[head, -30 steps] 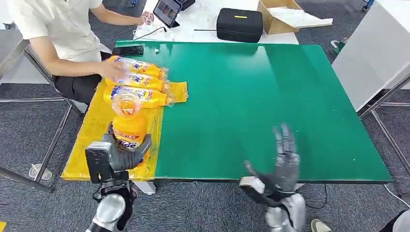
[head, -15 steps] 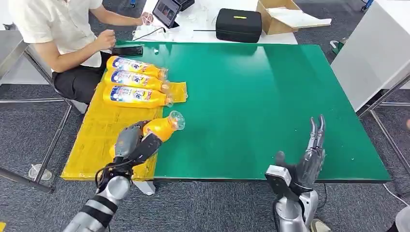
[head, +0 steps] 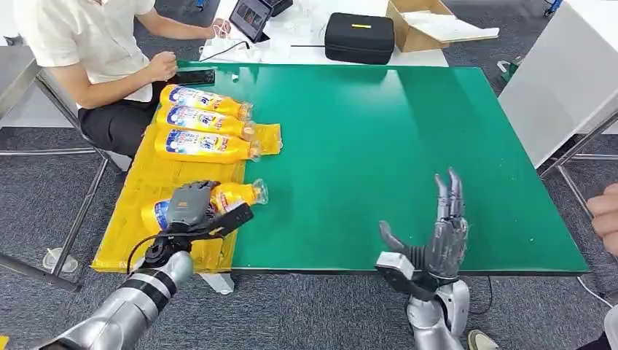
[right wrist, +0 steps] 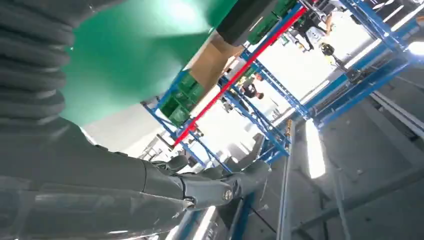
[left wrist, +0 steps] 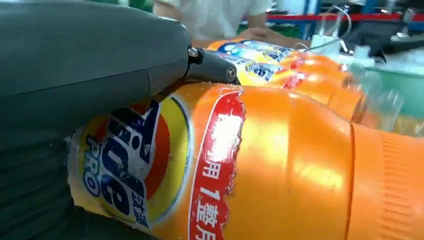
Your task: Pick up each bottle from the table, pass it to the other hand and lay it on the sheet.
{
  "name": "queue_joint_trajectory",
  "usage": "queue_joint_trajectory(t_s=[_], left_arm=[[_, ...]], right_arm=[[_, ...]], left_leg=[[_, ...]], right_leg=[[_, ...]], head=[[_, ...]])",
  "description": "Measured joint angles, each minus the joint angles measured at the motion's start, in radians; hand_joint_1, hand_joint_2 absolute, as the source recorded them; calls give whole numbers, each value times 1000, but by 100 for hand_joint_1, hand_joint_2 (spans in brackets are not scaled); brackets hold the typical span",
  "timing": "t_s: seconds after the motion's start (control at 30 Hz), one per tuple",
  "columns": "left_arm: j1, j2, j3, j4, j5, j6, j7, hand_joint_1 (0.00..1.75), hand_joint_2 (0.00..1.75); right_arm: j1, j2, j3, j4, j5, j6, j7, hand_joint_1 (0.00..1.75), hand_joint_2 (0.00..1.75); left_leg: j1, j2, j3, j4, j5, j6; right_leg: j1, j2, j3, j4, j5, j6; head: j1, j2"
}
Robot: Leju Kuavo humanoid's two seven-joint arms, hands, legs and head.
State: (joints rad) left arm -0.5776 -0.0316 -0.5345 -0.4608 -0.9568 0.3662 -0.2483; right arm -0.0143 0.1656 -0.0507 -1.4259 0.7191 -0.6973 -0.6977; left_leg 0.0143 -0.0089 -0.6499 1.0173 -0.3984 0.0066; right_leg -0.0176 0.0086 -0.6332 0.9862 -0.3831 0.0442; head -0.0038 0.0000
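My left hand (head: 191, 209) grips an orange bottle (head: 235, 195) that lies on its side on the yellow sheet (head: 157, 182), its clear cap pointing toward the green table (head: 379, 146). Up close in the left wrist view, the bottle (left wrist: 280, 165) shows its blue and red label under my thumb (left wrist: 90, 65). Three more orange bottles (head: 204, 121) lie side by side farther back on the sheet. My right hand (head: 441, 240) is raised at the table's near edge, fingers spread upward and holding nothing; its fingers (right wrist: 200, 187) show against the ceiling.
A person (head: 87, 51) sits at the far left corner with a hand by a dark phone (head: 193, 76). A black case (head: 360, 36), a cardboard box (head: 426, 25) and a tablet (head: 251, 16) stand behind the table. Another person's hand (head: 605, 215) enters at the right edge.
My left hand has tipped the bottle from upright to lying flat and lowered it onto the sheet. My right hand swung out to the right, then came partway back. The person's hand left the bottles.
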Motion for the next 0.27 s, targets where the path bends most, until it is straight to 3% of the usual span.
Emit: queue_joint_trajectory(t_s=[0.03, 0.07, 0.1, 0.13, 0.17, 0.27], left_arm=[[-5, 4, -6, 11, -9, -13, 0, 169, 175], [-9, 8, -9, 19, -14, -24, 0, 145, 175], [-14, 10, -10, 27, -12, -40, -3, 45, 175], [-18, 12, -11, 34, -2, -64, -10, 45, 175], [-21, 13, -11, 37, 11, -83, -16, 0, 175], [-26, 15, -7, 45, 42, -116, -24, 0, 175]], right_arm=[[0, -1, 0, 5, 2, 0, 0, 0, 175], [0, -3, 0, 11, 2, 0, 0, 0, 175], [0, -4, -1, 16, -5, 0, 0, 0, 175], [0, -6, -1, 21, -7, 0, 0, 0, 175], [0, -8, 0, 27, -8, 0, 0, 0, 175], [0, -14, 5, 42, -27, 0, 0, 0, 175]], left_leg=[[0, 0, 0, 0, 0, 0], [0, 0, 0, 0, 0, 0], [0, 0, 0, 0, 0, 0], [0, 0, 0, 0, 0, 0], [0, 0, 0, 0, 0, 0], [0, 0, 1, 0, 0, 0]], right_leg=[[0, 0, 0, 0, 0, 0], [0, 0, 0, 0, 0, 0], [0, 0, 0, 0, 0, 0], [0, 0, 1, 0, 0, 0], [0, 0, 1, 0, 0, 0], [0, 0, 2, 0, 0, 0]], head=[[0, 0], [0, 0], [0, 0], [0, 0], [0, 0], [0, 0]])
